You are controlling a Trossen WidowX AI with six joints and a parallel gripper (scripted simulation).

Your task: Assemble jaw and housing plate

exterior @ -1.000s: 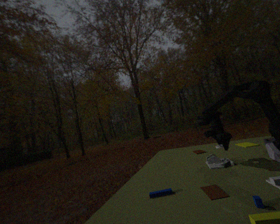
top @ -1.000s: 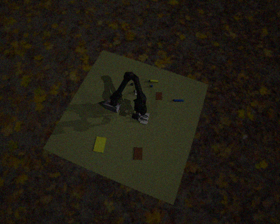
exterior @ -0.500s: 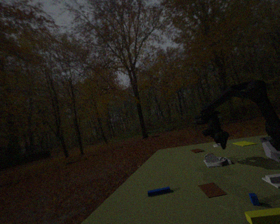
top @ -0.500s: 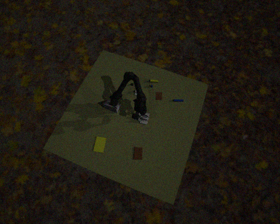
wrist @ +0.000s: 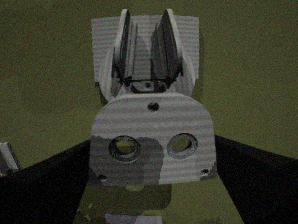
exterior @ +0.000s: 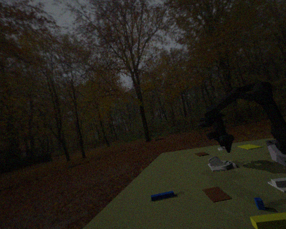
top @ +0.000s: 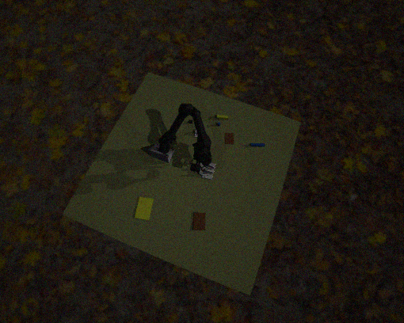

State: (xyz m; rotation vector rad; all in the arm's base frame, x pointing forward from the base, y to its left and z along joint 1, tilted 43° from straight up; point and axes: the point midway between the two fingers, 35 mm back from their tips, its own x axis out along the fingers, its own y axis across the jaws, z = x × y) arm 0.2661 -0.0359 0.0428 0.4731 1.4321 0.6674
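Observation:
My gripper is shut on the light grey housing plate, holding it by its two side edges. The plate has two ringed holes; no stub is clearly visible in them. Beyond it in the wrist view, the left jaw and right jaw stand side by side with a gap between them, over the pale base. The plate hides the gear teeth and pins. Its height above the base is hard to tell. The arm and darkness obscure this area in the top and exterior views.
A yellow slab, brown tiles, a blue bar, a small blue block and a yellow bar lie around. A pale part is at the right.

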